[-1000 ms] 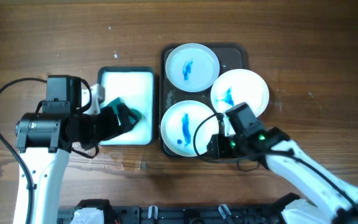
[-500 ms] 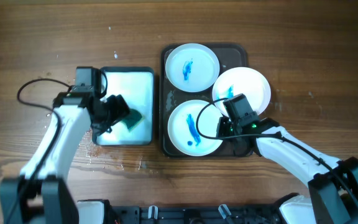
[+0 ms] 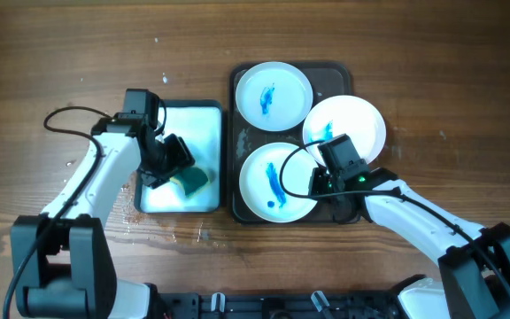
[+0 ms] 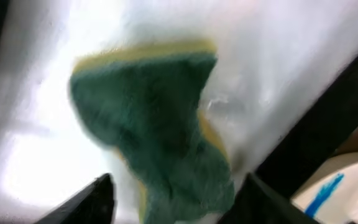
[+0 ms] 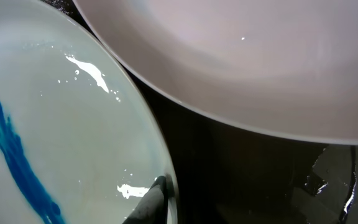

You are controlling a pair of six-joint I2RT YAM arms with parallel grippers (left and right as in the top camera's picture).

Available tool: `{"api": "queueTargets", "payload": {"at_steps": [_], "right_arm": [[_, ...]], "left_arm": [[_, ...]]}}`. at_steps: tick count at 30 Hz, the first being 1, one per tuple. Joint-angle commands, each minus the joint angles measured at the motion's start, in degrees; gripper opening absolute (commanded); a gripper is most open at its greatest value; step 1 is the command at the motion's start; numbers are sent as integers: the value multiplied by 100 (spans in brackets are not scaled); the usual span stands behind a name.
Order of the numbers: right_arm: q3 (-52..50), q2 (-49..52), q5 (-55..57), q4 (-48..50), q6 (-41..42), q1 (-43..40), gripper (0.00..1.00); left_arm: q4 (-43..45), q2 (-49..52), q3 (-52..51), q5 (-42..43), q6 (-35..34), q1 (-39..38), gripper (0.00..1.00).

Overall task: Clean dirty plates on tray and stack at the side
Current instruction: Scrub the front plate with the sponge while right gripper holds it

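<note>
while the left gripper (image 3: 172, 163) is hanging with its fingers wide around a green sponge (image 4: 148, 118) in the small white tray (image 3: 204, 120), the right gripper (image 3: 320, 182) is pinching the rim of the front plate (image 3: 259, 182), and all three plates (image 3: 274, 93) are sitting on the brown tray (image 3: 336, 73).

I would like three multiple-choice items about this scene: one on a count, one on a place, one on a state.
1. How many plates are on the brown tray? A) one B) two C) three
2. Where is the sponge? A) on the brown tray B) in the small white tray C) under a plate
3. The front plate is: A) smeared with blue B) wiped clean C) upside down

Answers: 1 C, three round plates show from overhead; 2 B, white tray floor surrounds the sponge; 3 A, a blue streak crosses its middle.
</note>
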Motion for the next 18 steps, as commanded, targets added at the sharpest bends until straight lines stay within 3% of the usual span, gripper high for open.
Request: {"api": "queueTargets", "payload": {"at_steps": [1,3,5,7,13,18], "right_arm": [[37,72,-11,-17,46,-33,13],[37,72,-13,-17,44,-33,13],[37,72,-13,-17,46,-33,13],[37,72,-15,-20,46,-33,14],[37,72,-11,61,-264,-33,11],[37,72,-101,48,-243,-33,12]], "left_arm": [[636,164,-737,-120,-35,-402,45],[1150,299,-1121,-120,-35,-525,40],[1290,393,-1211,-120,-33,-542,4],[1119,330,-1025,-116,-11,-535,4],[-772,-610,623,63,544,-767,4],[-387,-1012,608,210,457,-2046,4]]}}
